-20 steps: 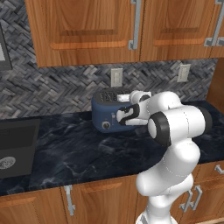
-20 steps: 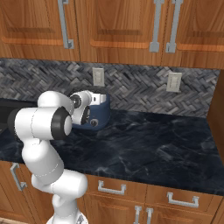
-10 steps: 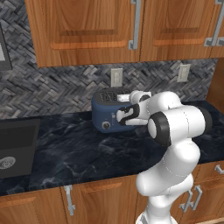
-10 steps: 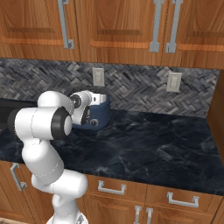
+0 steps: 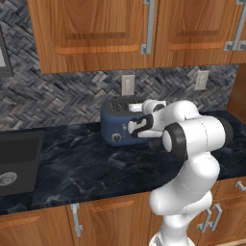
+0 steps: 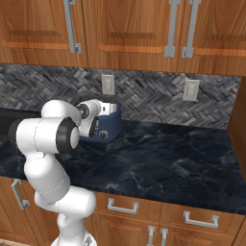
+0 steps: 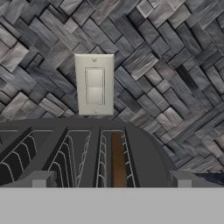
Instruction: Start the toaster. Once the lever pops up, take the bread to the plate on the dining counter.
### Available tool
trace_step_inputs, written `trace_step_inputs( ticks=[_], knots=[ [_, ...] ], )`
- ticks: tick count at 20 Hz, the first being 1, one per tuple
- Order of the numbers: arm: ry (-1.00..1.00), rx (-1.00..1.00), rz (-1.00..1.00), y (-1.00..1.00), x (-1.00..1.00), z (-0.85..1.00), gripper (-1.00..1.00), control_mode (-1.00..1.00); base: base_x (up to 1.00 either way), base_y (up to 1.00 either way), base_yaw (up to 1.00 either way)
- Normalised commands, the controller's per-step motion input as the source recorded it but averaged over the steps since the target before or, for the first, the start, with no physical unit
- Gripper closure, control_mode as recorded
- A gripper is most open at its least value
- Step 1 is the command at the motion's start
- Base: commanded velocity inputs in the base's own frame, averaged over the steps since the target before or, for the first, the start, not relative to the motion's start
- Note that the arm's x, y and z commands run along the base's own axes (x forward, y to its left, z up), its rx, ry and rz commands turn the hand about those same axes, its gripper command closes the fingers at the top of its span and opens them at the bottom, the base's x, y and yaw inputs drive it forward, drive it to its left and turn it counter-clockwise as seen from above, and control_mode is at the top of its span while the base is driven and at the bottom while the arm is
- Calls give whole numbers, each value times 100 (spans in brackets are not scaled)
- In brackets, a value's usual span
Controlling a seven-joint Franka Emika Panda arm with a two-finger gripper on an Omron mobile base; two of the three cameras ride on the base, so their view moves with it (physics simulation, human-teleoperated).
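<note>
The toaster (image 5: 120,126) is sitting on the black marbled tabletop (image 5: 86,168), close against the herringbone-tile wall, just below a pale wall switch (image 5: 127,84). It is showing as a boxy dark-blue body with a black slotted top and a round grey knob on its front face. In the hand view its wire-ribbed slots (image 7: 83,153) are opening out below the camera, and the bread (image 7: 117,161) is standing on edge as a thin brown slice down inside the slot right of centre. To the right, the white arm is reaching across, and the end effector (image 5: 135,128) is hovering at the toaster's right front, its two tips (image 7: 41,179) standing wide apart over the slotted top with nothing between them. Against the frames from a moment before, nothing is shifting: arm, end effector and toaster are all staying exactly as they were.
</note>
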Motion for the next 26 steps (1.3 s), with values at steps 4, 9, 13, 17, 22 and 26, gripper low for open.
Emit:
trace_step_inputs(
  ticks=[4,9,13,17,22,26],
  knots=[
    [0,0,0,0,0,0,-100,-100,0,0,0],
    [0,0,0,0,0,0,-100,-100,0,0,0],
    [0,0,0,0,0,0,-100,-100,0,0,0],
    [0,0,0,0,0,0,-100,-100,0,0,0],
    [0,0,0,0,0,0,-100,-100,0,0,0],
    [0,0,0,0,0,0,-100,-100,0,0,0]
  ],
)
